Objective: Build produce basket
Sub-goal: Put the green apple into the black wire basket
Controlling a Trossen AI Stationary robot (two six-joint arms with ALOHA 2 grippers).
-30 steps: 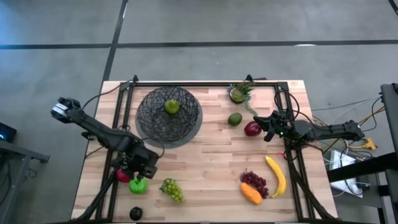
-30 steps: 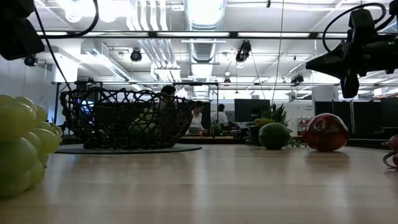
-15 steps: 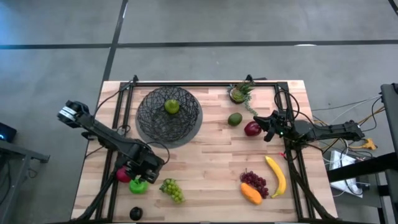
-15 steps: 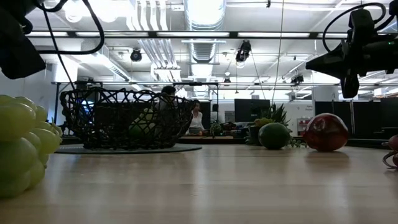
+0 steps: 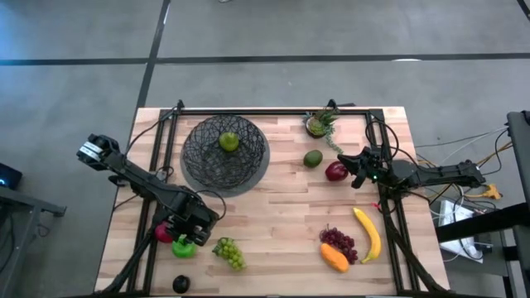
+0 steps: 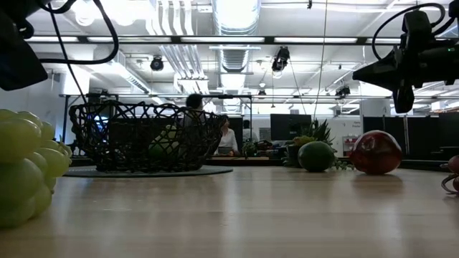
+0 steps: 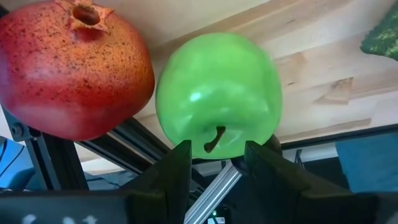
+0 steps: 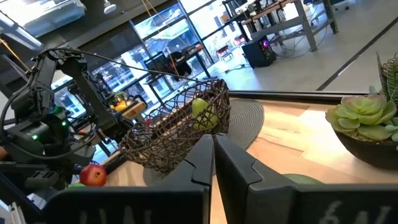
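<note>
Left claw (image 5: 184, 242) now a little lower, fingers straddling the green apple (image 7: 217, 93).

text: none readable | labels/brands: none | far room screens: perhaps lit, too small to read

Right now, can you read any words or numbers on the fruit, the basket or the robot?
No readable text anywhere: none on the basket, the green apple, the red fruit beside it or the left gripper.
The room's screens are too blurred to read.

wire basket (image 6: 147, 140) on disc (image 6: 147, 172), grapes (image 6: 25, 168) nr cam
</note>
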